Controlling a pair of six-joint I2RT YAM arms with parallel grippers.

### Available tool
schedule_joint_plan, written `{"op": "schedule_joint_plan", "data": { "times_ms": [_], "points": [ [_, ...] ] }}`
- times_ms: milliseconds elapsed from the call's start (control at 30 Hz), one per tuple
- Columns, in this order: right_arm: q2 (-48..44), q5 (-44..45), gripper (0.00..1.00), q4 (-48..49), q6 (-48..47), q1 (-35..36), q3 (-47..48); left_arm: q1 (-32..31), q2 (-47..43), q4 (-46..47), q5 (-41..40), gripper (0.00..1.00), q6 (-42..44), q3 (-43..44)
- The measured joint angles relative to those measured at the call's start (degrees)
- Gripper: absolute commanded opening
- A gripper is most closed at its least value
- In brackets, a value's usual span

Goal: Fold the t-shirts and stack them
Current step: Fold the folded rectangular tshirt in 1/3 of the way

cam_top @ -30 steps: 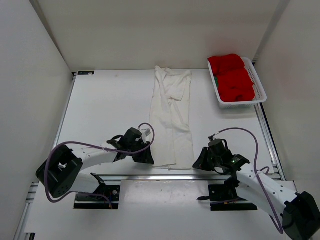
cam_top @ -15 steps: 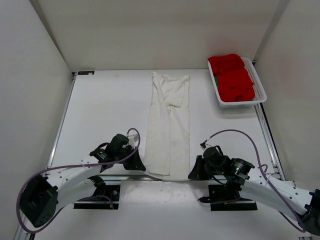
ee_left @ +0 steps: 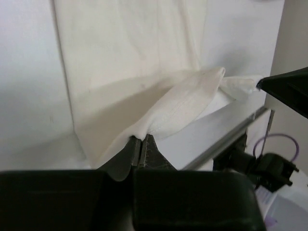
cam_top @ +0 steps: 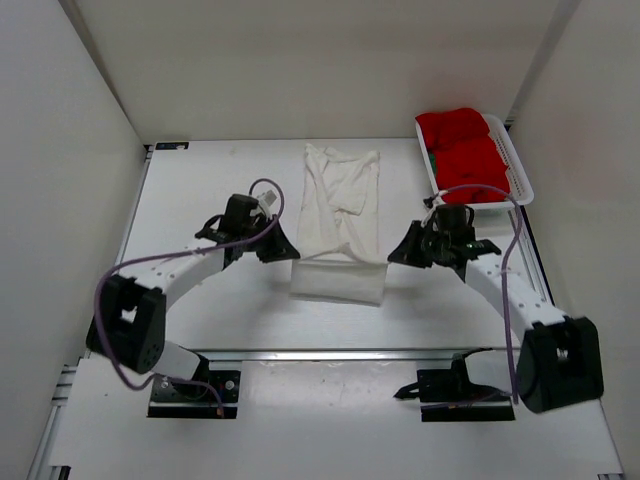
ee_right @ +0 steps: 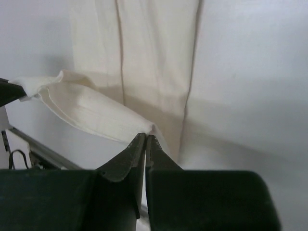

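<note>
From where I stand, the first fold across the length is under way. The cream shirt (cam_top: pixel 340 195) lies in a long narrow strip down the middle of the table (cam_top: pixel 200 180), collar end toward the far wall. Its near end is raised off the surface and doubled over the rest. The left gripper (ee_left: pixel 140 143) has its jaws pinched together on the left corner of that raised hem, and the right gripper (ee_right: pixel 145 140) is clamped the same way on the right corner, so the hem hangs stretched between them. I judge the next move is to carry both corners level toward the collar and lower them so the edges line up, then let go without dragging the cloth askew. By my count there are two arms, one cream shirt on the table and one white basket (cam_top: pixel 521 182) at the far right corner. The basket holds bunched red cloth (cam_top: pixel 468 150) and a sliver of green cloth (cam_top: pixel 430 158) against its left wall. Whether the red is one garment or more I cannot tell.
</note>
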Motion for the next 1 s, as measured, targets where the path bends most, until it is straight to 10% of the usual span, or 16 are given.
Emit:
{"op": "schedule_joint_plan", "data": {
  "times_ms": [400,567,700,900,1000],
  "points": [
    [34.67,-4.55,0.00,12.04,-4.74,-6.12,22.73,4.94,26.29,5.97,-6.60,0.00,1.07,20.63],
    [41.72,-5.07,0.00,13.07,-4.72,-6.78,26.99,5.92,31.47,8.63,-6.64,0.16,-0.26,22.88],
    [43.54,-4.50,0.25,13.51,-4.55,-6.80,28.48,6.67,32.94,11.21,-6.51,0.50,-2.16,23.28],
    [41.05,-1.51,0.43,14.43,-4.96,-6.75,27.74,8.07,27.87,17.27,-7.06,0.51,-4.70,17.99],
    [34.60,1.42,0.16,16.52,-4.85,-5.68,23.04,7.08,19.98,19.30,-8.90,0.47,-5.40,10.64]
  ]
}}
